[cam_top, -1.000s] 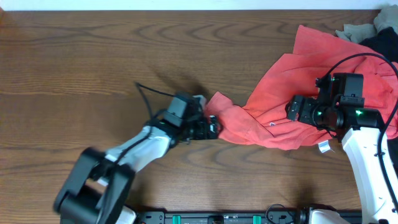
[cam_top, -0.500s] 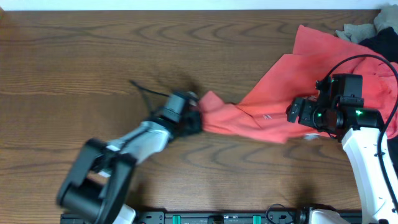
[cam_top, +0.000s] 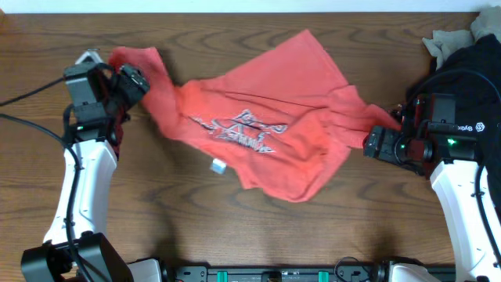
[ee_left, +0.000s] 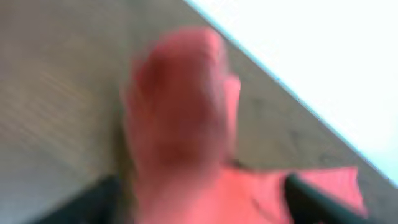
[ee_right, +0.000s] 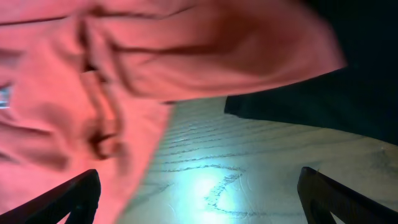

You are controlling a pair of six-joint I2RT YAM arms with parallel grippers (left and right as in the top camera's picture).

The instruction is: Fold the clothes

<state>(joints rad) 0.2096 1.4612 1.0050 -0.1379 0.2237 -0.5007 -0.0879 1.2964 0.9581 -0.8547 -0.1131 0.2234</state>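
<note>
Cloth, light and limp: the coral-red short-sleeved T-shirt [cam_top: 305,86] lies rumpled across the middle of the brown wood-grain table [cam_top: 235,227], navy-and-white lettering [cam_top: 246,125] facing up.
The left gripper [cam_top: 135,78] is letting go of a bunched corner at far left. The right gripper [cam_top: 380,142] sits at the opposite edge, fingers wide apart and holding nothing. The thin knit should slide easily, sag and crease, so hems and shoulder seams look like the best holds.

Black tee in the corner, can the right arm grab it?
Probably yes. The black tee lies uncovered just beside the right arm's open fingers. Only the red T-shirt's edge lies close by.
</note>
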